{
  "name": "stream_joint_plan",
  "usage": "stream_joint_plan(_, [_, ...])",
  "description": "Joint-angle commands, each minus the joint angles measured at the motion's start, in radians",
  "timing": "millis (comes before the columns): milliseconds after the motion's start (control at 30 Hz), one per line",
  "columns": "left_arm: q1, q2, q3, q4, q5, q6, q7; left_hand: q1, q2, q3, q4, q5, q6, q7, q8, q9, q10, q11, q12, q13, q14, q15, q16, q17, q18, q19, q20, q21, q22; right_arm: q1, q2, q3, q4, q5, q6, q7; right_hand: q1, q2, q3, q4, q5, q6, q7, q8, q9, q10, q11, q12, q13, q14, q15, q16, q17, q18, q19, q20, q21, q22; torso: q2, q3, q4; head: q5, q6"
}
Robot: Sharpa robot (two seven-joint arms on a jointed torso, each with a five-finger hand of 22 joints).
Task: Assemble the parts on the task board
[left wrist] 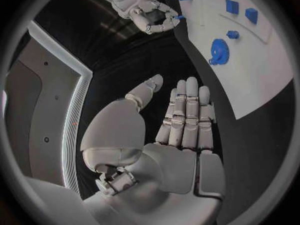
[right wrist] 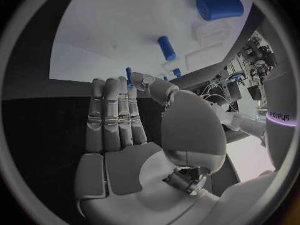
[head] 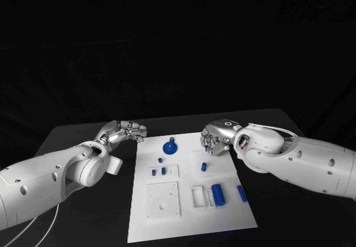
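Observation:
The white task board (head: 193, 221) lies in the middle of the black table. On it are a blue gear (head: 171, 148), a few short blue pegs (head: 158, 171), a lone peg (head: 203, 166), a thick blue cylinder (head: 217, 194) and a blue bar (head: 242, 193). My right hand (head: 216, 138) hovers over the board's far right part. Its thumb and a finger pinch a small blue peg (right wrist: 129, 75), also seen from across the board (left wrist: 180, 17). My left hand (head: 123, 131) hangs off the board's far left corner, with its fingers (left wrist: 187, 115) stretched and nothing in them.
The board carries a square white plate (head: 163, 198) and a white slot frame (head: 199, 196) beside the cylinder. Black table (head: 82, 134) runs around the board on all sides. My forearms flank the board.

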Motion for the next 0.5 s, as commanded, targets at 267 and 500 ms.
stream_joint_plan(267, [0.001, 0.012, 0.001, -0.008, 0.012, 0.009, 0.006, 0.0, 0.007, -0.002, -0.001, 0.004, -0.008, -0.002, 0.005, -0.001, 0.002, 0.007, -0.004, -0.001, 0.006, 0.003, -0.005, 0.003, -0.011, -0.002, 0.005, -0.006, 0.002, 0.001, 0.03, 0.001, 0.055, 0.221, -0.073, 0.095, -0.008, 0.023, -0.021, -0.011, 0.025, -0.003, 0.002, 0.001, 0.012, 0.002, 0.002, -0.009, 0.004, -0.003, -0.006, -0.002, 0.006, 0.007, 0.004, -0.002, 0.004, 0.002, -0.001, -0.001, 0.001, 0.047, -0.002])
stream_joint_plan(500, [0.001, 0.021, 0.001, -0.018, 0.012, 0.006, 0.007, 0.001, 0.007, -0.002, -0.001, 0.004, -0.008, -0.002, 0.005, -0.001, 0.002, 0.007, -0.004, -0.001, 0.006, 0.003, -0.006, 0.005, -0.011, -0.002, 0.005, -0.006, 0.003, -0.005, 0.068, 0.001, 0.078, 0.211, -0.084, 0.108, -0.013, 0.033, -0.032, -0.02, 0.04, -0.006, 0.003, -0.001, 0.018, 0.002, 0.002, -0.013, 0.007, -0.003, -0.005, -0.006, 0.009, 0.007, 0.003, -0.001, 0.003, 0.002, -0.002, -0.0026, 0.001, 0.09, -0.012])
